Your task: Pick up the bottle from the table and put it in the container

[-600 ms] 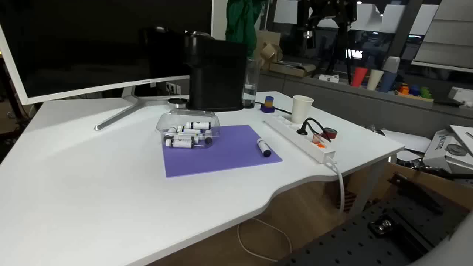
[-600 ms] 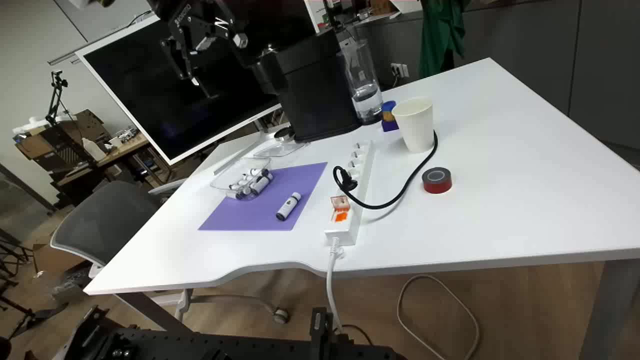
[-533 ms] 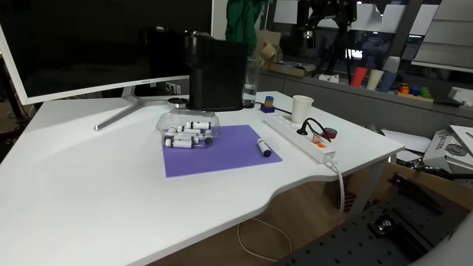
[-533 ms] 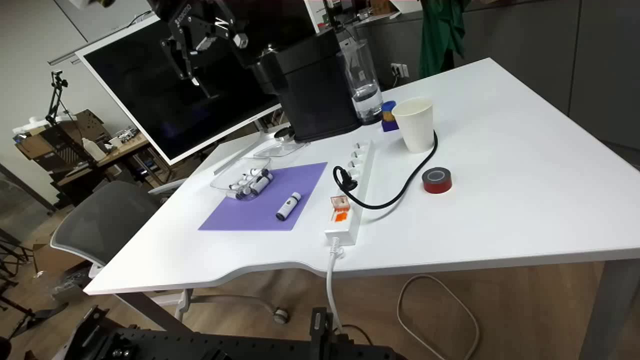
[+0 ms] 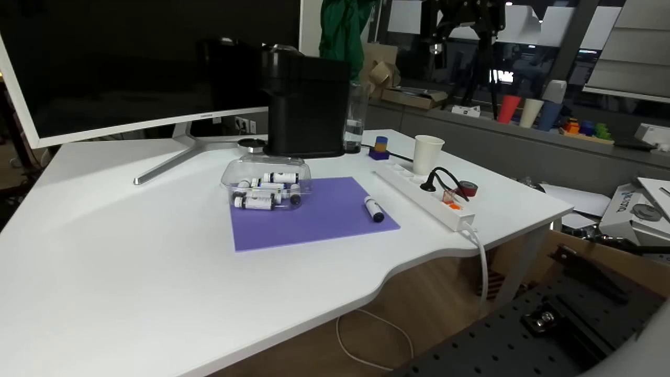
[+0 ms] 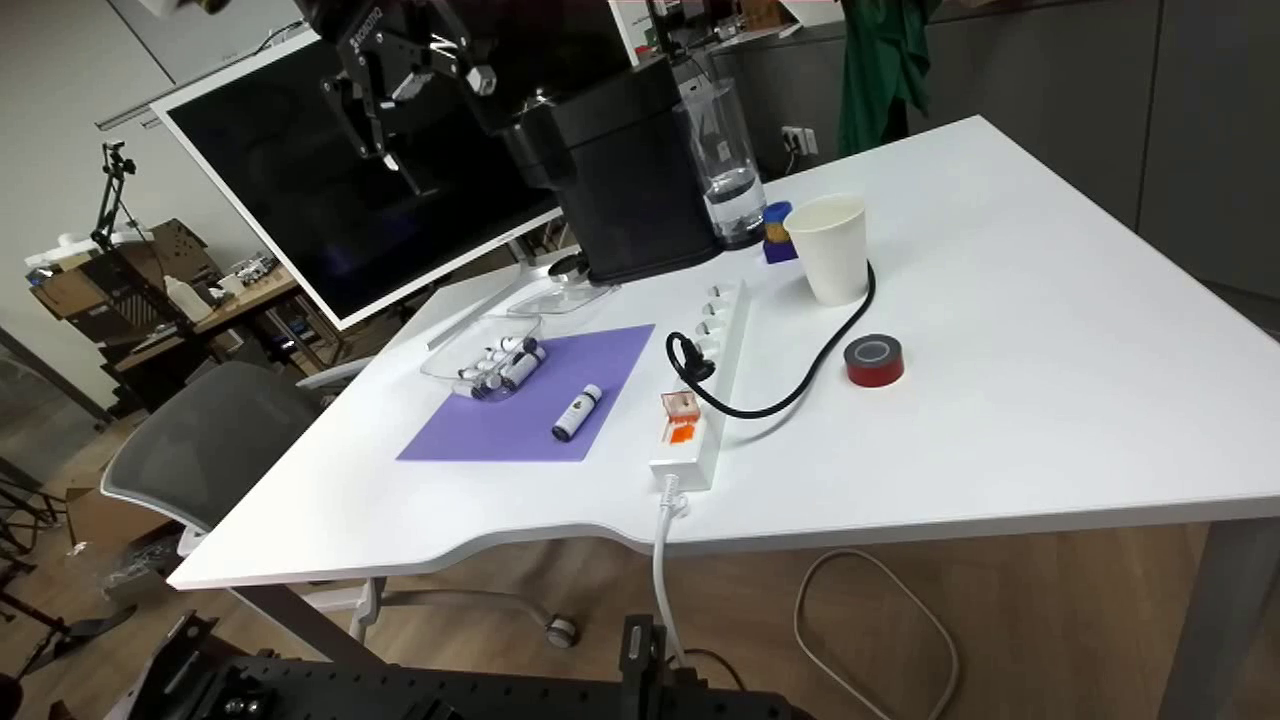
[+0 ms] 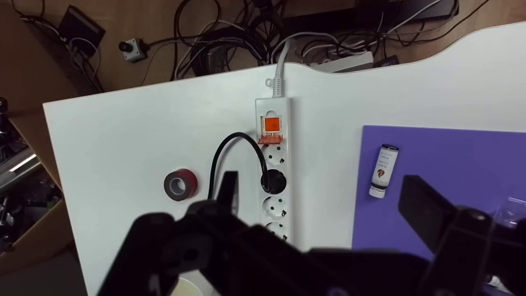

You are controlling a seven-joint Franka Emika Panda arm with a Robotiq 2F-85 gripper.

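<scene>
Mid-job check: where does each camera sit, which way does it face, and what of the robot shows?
Wrist view: above the desk, looking down on the bottle and power strip; the open pincer shows at the bottom.
In an exterior view: high near the desk's wavy edge, facing the screen; pincer at upper right.
In an exterior view: beyond that edge, facing across the cup; pincer at upper left.
Both exterior views share the bottle, purple sheet and tub.
</scene>
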